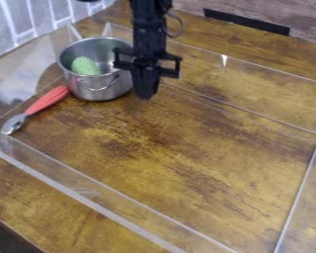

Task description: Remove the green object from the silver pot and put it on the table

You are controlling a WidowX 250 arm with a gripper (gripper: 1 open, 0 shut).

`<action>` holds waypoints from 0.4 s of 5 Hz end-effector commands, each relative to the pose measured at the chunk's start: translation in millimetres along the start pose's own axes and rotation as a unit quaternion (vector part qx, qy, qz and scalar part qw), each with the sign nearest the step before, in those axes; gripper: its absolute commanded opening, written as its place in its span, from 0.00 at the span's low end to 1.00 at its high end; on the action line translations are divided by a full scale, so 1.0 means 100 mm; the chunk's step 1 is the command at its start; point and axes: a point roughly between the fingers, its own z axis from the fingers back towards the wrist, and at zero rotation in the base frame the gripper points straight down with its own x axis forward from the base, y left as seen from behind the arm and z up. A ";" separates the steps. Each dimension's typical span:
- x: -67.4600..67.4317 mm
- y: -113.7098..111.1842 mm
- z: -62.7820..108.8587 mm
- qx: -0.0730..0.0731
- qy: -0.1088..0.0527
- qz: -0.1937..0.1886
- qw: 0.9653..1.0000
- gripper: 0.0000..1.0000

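camera | table point(188, 158) dark wood grain; clear acrylic walls point(273, 84) bordering

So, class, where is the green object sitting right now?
In the camera view, the green object lies inside the silver pot at the upper left of the table, left of the gripper and above the red-handled utensil.

Lying flat beyond the clear acrylic wall point(260, 71), a dark strip point(247, 21), pale slatted backdrop point(29, 18) standing left of it, light glinting along that wall
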 end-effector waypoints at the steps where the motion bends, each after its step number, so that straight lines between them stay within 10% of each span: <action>1: -0.10 0.03 0.68 -0.012 -0.082 0.008 0.997 0.00; 2: -0.22 0.03 0.74 -0.025 -0.090 0.016 0.996 0.00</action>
